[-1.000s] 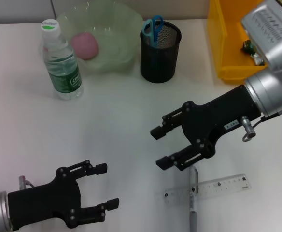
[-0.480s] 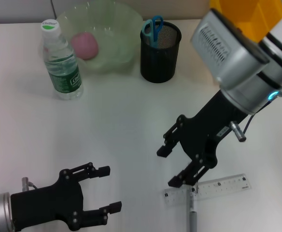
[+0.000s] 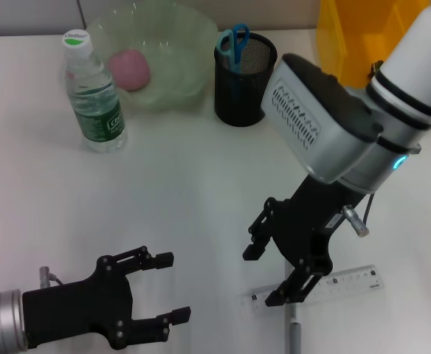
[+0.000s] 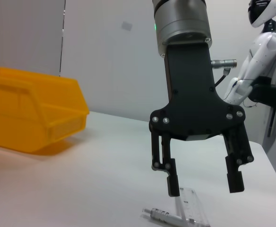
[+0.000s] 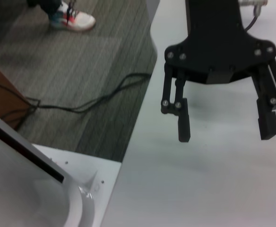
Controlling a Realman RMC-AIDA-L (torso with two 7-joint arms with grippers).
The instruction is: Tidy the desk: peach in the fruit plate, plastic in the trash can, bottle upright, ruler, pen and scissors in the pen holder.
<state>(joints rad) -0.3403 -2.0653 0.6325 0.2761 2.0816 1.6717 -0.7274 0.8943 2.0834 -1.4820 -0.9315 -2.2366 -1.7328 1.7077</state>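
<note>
My right gripper [image 3: 263,276] hangs open, pointing down, just beside the clear ruler [image 3: 333,285] and the grey pen [image 3: 294,333] that lies across it near the table's front edge. The left wrist view shows that right gripper [image 4: 204,187] with its fingers spread above the ruler [image 4: 194,215] and pen [image 4: 164,216]. My left gripper [image 3: 173,287] rests open at the front left. The bottle [image 3: 94,92] stands upright. The peach [image 3: 129,68] lies in the green fruit plate [image 3: 178,37]. Blue scissors [image 3: 234,44] stand in the black pen holder [image 3: 243,81]. Some plastic is in view.
A yellow bin [image 3: 345,51] stands at the back right, partly behind my right arm. The right wrist view shows my left gripper [image 5: 226,133], the table's edge and a floor with cables [image 5: 81,101] beyond it.
My right arm has lowered its gripper a little and turned it further downward, still near the ruler and pen. The left gripper has crept slightly to the right.
</note>
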